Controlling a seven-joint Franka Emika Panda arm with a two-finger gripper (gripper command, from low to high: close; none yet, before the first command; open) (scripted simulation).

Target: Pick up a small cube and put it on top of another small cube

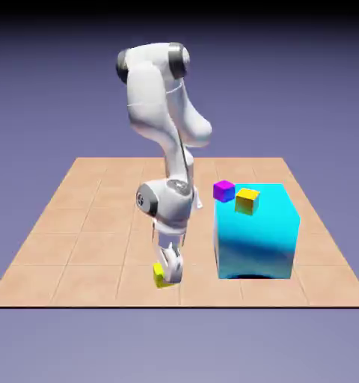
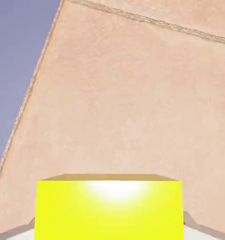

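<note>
lemon-yellow small cube (image 2: 109, 211) is sitting clamped between the jaws of the white two-finger gripper (image 1: 170, 268), near the front edge of the tan tiled table (image 1: 100, 273); a glossy cyan block (image 1: 255, 239) is standing to the exterior view's right.

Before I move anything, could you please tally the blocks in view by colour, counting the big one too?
Lemon-yellow cube: 1
Orange-yellow cube: 1
Purple cube: 1
Big cyan block: 1
Total: 4
</note>
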